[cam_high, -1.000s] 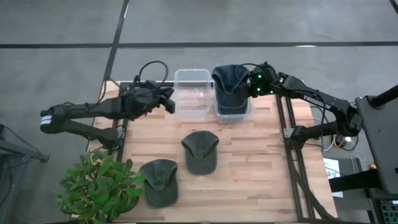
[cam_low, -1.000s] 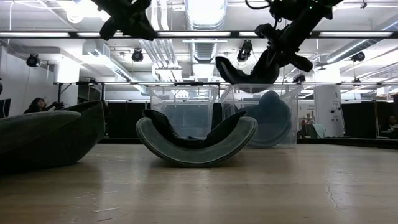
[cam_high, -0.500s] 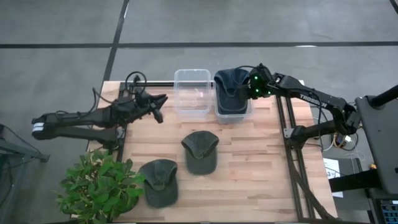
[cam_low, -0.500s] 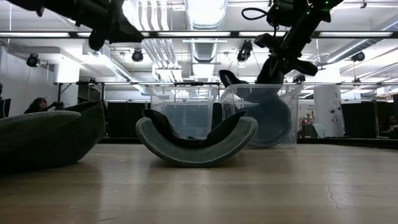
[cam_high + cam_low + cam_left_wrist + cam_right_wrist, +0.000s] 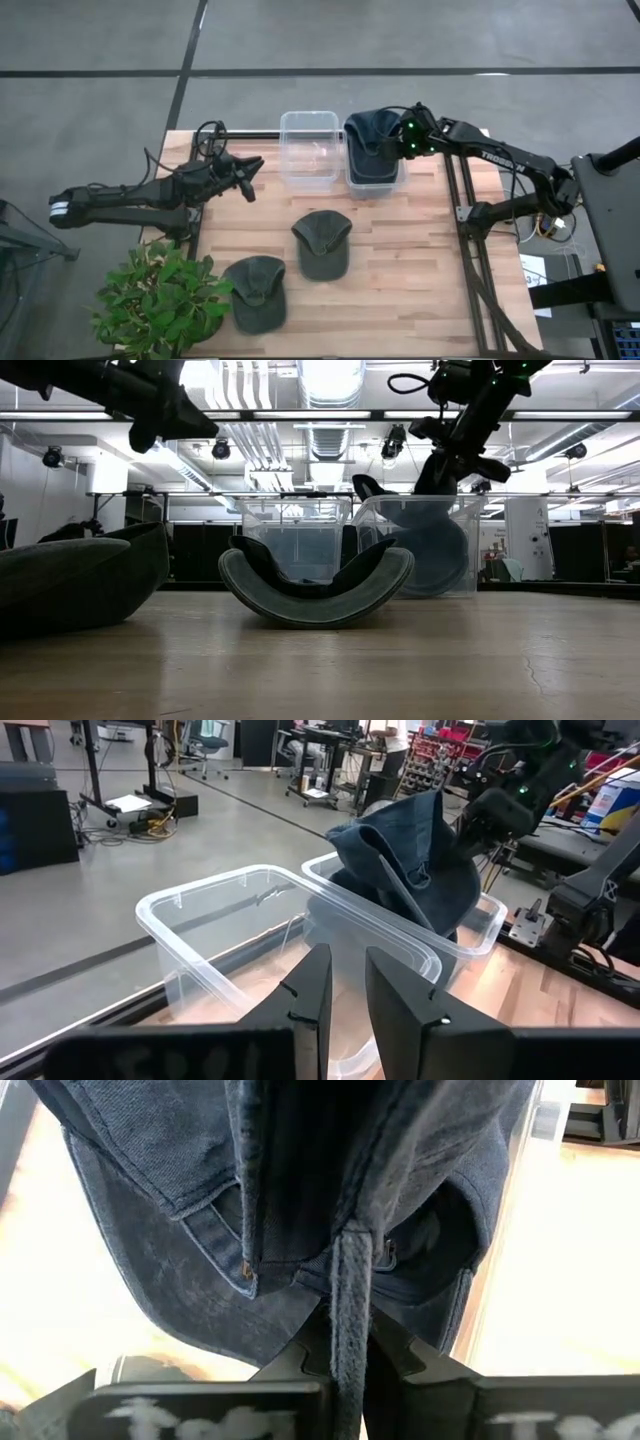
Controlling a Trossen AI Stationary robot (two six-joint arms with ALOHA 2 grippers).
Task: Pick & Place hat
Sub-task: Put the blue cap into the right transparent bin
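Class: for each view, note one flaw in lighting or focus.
Low view: ceiling lights glare and the near cap blurs. Right wrist view: table washed out beside the blue cap. Left wrist view: own claw blurred.

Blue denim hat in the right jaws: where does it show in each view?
High view: blue denim hat over the right bin, top centre.
Low view: upper right, dipping into that bin.
Left wrist view: right of centre.
Right wrist view: fills the frame.
Shared landmark: empty clear bin beside it.
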